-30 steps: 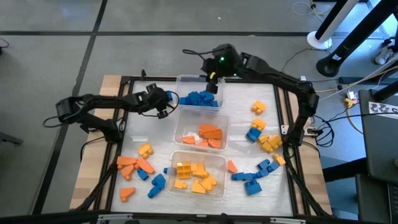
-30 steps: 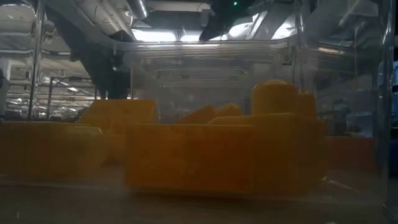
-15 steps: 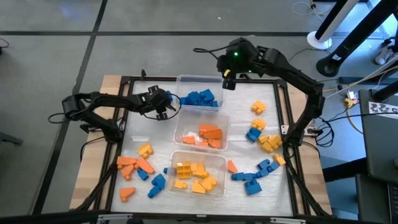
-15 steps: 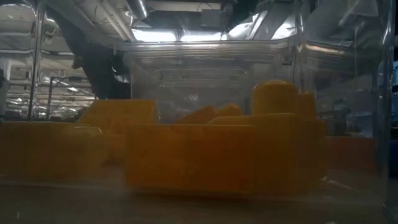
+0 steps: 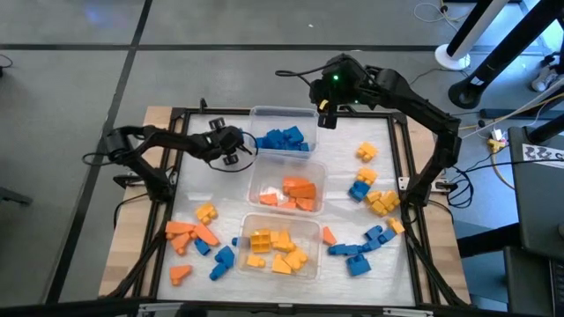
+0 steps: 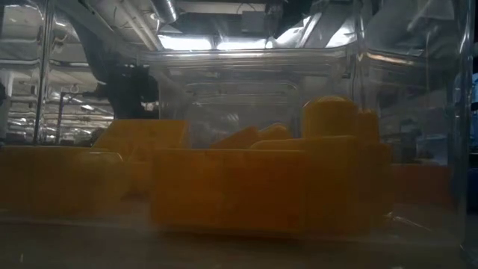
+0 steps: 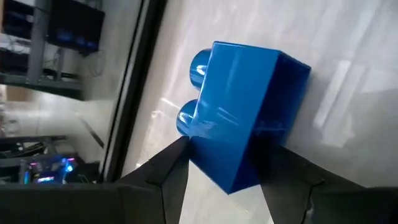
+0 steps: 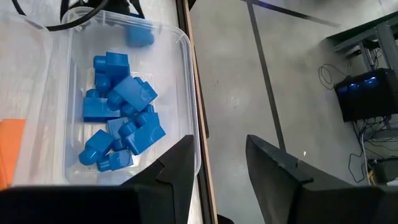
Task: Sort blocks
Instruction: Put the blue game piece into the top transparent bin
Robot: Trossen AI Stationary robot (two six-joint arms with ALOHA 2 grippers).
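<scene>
Now the left end effector point(image 7: 221, 177) is part open around a blue block point(image 7: 245, 112).

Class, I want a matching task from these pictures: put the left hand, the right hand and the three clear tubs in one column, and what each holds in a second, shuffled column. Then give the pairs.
Column one:
1. left hand
2. right hand
3. far tub
4. middle tub
5. near tub

Column two:
A. yellow blocks
B. nothing, fingers open
C. nothing yet, fingers part open around a blue block
D. orange blocks
E. a heap of blue blocks

Pairs: 1-C, 2-B, 3-E, 4-D, 5-A
</scene>
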